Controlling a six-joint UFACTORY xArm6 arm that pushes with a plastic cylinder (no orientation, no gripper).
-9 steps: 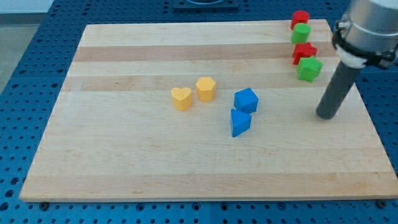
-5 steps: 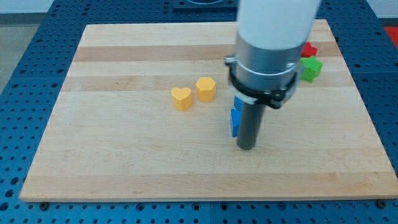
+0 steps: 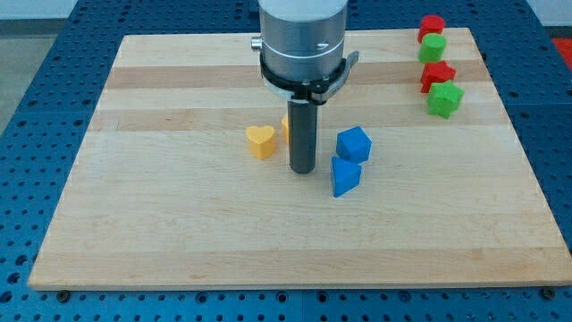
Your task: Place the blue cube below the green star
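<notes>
The blue cube (image 3: 354, 143) sits near the board's middle, with a second blue block (image 3: 344, 175) touching it just below. The green star (image 3: 444, 98) lies at the view's upper right, far right of the cube. My tip (image 3: 302, 169) rests on the board a short way left of both blue blocks, apart from them. The rod and arm rise above it.
A yellow heart (image 3: 261, 141) lies left of my tip. A yellow block (image 3: 285, 127) is mostly hidden behind the rod. At upper right a red block (image 3: 432, 26), a green block (image 3: 433, 46) and a red star (image 3: 437, 74) stack in a column above the green star.
My tip has swept from the board's right side across to the left, passing in front of the blue blocks. It now stands left of them. No block has moved.
</notes>
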